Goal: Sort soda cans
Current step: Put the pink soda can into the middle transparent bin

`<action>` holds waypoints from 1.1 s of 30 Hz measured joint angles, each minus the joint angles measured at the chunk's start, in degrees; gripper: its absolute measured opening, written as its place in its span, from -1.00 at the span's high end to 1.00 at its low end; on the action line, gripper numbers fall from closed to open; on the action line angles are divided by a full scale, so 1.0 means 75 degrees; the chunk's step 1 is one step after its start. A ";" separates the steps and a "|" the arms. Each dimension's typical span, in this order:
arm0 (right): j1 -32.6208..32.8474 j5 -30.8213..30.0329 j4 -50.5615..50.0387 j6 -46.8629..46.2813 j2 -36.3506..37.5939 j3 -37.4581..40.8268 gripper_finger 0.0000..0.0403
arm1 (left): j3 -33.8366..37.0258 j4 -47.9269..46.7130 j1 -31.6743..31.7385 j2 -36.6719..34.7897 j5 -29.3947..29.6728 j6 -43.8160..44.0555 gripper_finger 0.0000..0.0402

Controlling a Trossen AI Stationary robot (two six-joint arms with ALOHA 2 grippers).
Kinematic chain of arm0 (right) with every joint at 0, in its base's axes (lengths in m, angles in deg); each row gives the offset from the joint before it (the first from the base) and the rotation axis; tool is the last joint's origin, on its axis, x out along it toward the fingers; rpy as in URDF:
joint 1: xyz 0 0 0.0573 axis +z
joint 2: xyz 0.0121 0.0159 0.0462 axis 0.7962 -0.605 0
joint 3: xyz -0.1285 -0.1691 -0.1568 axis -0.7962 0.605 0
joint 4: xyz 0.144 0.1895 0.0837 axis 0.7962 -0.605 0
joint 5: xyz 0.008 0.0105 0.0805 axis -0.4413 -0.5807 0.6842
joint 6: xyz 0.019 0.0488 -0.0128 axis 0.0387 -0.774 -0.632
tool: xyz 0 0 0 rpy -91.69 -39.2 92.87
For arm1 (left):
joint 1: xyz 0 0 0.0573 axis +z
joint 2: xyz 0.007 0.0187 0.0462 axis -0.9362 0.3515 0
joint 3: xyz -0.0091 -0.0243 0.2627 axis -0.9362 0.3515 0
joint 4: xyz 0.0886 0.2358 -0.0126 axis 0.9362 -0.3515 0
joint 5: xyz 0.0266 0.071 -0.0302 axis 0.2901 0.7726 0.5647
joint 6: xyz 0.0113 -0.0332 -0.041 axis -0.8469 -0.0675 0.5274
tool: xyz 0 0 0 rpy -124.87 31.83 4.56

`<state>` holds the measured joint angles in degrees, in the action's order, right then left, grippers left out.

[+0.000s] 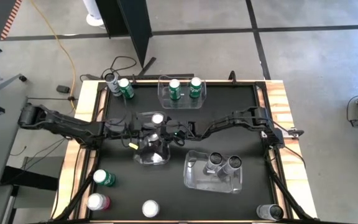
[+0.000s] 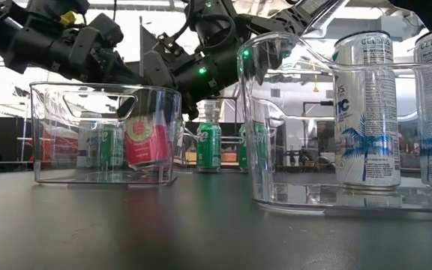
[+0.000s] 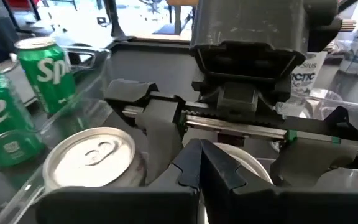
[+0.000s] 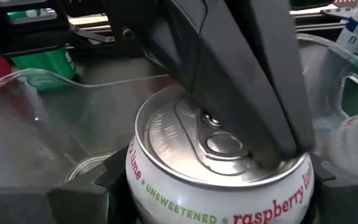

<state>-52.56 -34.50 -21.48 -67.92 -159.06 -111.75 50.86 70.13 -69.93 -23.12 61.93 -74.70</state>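
Two arms meet over the middle bin [image 1: 143,159] in the high view, prob. to seat one can there. Low view: the red-pink can [image 2: 145,139] is inside that bin, long axis near vertical w/ a slight lean, lid up. Left wrist view: left gripper [image 3: 201,168] has its fingers together over the bin. Right wrist view: right gripper [image 4: 219,199] is clamped round the can's sides, w/ the left's fingers on the lid, likely steadying it.

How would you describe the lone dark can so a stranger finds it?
From above, take the black table and its lower right corner, past the clear bin holding two grey cans. The dark can sits there alone, outside any bin.
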 joint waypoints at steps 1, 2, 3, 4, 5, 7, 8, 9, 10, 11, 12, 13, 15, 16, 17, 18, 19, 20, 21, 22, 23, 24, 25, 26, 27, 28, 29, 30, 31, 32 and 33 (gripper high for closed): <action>0.0000 0.0000 -0.0015 0.0000 0.0000 0.0002 -0.41 | -0.0076 -0.0122 0.0003 0.0074 -0.0013 0.0022 1.00; 0.0000 0.0000 -0.0038 0.0000 0.0000 0.0005 -0.42 | -0.0148 -0.0271 0.0030 0.0136 -0.0028 0.0046 1.00; -0.0003 0.0000 -0.0049 -0.0003 -0.0006 0.0005 -0.45 | -0.0230 -0.0405 0.0059 0.0205 -0.0086 0.0073 1.00; -0.0006 -0.0003 -0.0075 -0.0006 -0.0009 0.0005 -0.49 | -0.0272 -0.0475 0.0094 0.0260 -0.0156 0.0104 1.00; -0.0009 0.0000 -0.0094 0.0000 -0.0009 0.0005 -0.54 | -0.0293 -0.0497 0.0126 0.0317 -0.0206 0.0122 1.00; -0.0007 0.0000 0.0012 0.0017 -0.0015 0.0005 -0.64 | -0.0310 -0.0483 0.0166 0.0381 -0.0368 0.0145 1.00; -0.0006 0.0000 0.0200 0.0036 -0.0013 -0.0009 -0.69 | -0.0315 -0.0526 0.0178 0.0414 -0.0396 0.0153 1.00; -0.0006 0.0000 0.0335 0.0050 0.0023 -0.0058 -0.74 | -0.0305 -0.0493 0.0193 0.0442 -0.0410 0.0168 1.00; -0.0006 -0.0001 0.0406 0.0066 0.0067 -0.0071 -0.79 | -0.0315 -0.0496 0.0208 0.0441 -0.0492 0.0186 1.00; -0.0006 -0.0005 0.0449 0.0081 0.0082 -0.0068 -0.82 | -0.0307 -0.0538 0.0221 0.0441 -0.0529 0.0191 1.00; -0.0006 -0.0003 0.0531 0.0107 0.0073 -0.0068 -0.85 | -0.0301 -0.0554 0.0221 0.0441 -0.0534 0.0188 1.00; -0.0006 -0.0003 0.0544 0.0133 0.0058 -0.0058 -0.87 | -0.0298 -0.0556 0.0221 0.0441 -0.0531 0.0188 1.00; -0.0006 0.0000 0.0428 0.0169 0.0079 -0.0027 -0.89 | -0.0301 -0.0532 0.0221 0.0441 -0.0526 0.0188 1.00; -0.0006 -0.0003 0.0470 0.0172 0.0099 -0.0030 -0.90 | -0.0303 -0.0532 0.0221 0.0441 -0.0526 0.0188 1.00; -0.0006 -0.0003 0.0476 0.0198 0.0143 -0.0036 -0.90 | -0.0298 -0.0530 0.0221 0.0441 -0.0526 0.0188 1.00; -0.0004 -0.0003 0.0406 0.0254 0.0215 -0.0036 -0.90 | -0.0298 -0.0521 0.0221 0.0444 -0.0526 0.0188 1.00; 0.0003 -0.0003 0.0403 0.0344 0.0243 -0.0036 -0.89 | -0.0298 -0.0492 0.0221 0.0447 -0.0526 0.0188 1.00; 0.0008 -0.0004 0.0410 0.0434 0.0252 -0.0036 -0.89 | -0.0298 -0.0467 0.0221 0.0447 -0.0526 0.0167 1.00; 0.0022 -0.0006 0.0425 0.0517 0.0261 -0.0036 -0.89 | -0.0295 -0.0435 0.0221 0.0447 -0.0524 0.0144 1.00; 0.0041 -0.0012 0.0372 0.0578 0.0301 -0.0031 -0.88 | -0.0292 -0.0391 0.0219 0.0447 -0.0523 0.0139 1.00; 0.0061 -0.0012 0.0357 0.0638 0.0339 -0.0022 -0.88 | -0.0292 -0.0327 0.0220 0.0450 -0.0522 0.0139 1.00; 0.0076 -0.0015 0.0422 0.0698 0.0366 -0.0025 -0.88 | -0.0289 -0.0274 0.0221 0.0451 -0.0518 0.0139 1.00; 0.0076 -0.0015 0.0437 0.0748 0.0426 -0.0033 -0.88 | -0.0286 -0.0210 0.0221 0.0453 -0.0515 0.0137 1.00; 0.0083 -0.0014 0.0323 0.0803 0.0509 -0.0033 -0.88 | -0.0283 -0.0149 0.0221 0.0453 -0.0515 0.0120 1.00; 0.0087 -0.0012 0.0244 0.0825 0.0570 -0.0033 -0.88 | -0.0280 -0.0119 0.0219 0.0456 -0.0515 0.0110 1.00; 0.0094 -0.0013 0.0220 0.0860 0.0599 -0.0033 -0.88 | -0.0280 -0.0099 0.0221 0.0456 -0.0515 0.0110 1.00; 0.0108 -0.0015 0.0139 0.0909 0.0656 -0.0033 -0.88 | -0.0280 -0.0096 0.0219 0.0456 -0.0515 0.0110 1.00; 0.0125 -0.0019 -0.0077 0.0981 0.0757 -0.0030 -0.88 | -0.0278 -0.0088 0.0219 0.0453 -0.0515 0.0110 1.00; 0.0125 -0.0030 -0.0206 0.1032 0.0829 -0.0022 -0.88 | -0.0277 -0.0074 0.0219 0.0456 -0.0512 0.0110 1.00; 0.0126 -0.0063 -0.0202 0.1099 0.0890 -0.0025 -0.88 | -0.0277 -0.0066 0.0219 0.0456 -0.0505 0.0110 1.00; 0.0145 -0.0089 -0.0327 0.1149 0.1013 -0.0027 -0.88 | -0.0277 -0.0051 0.0219 0.0456 -0.0503 0.0110 1.00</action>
<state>-51.47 -35.17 -23.93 -59.30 -151.47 -111.96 48.78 69.75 -68.29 -19.70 58.16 -73.87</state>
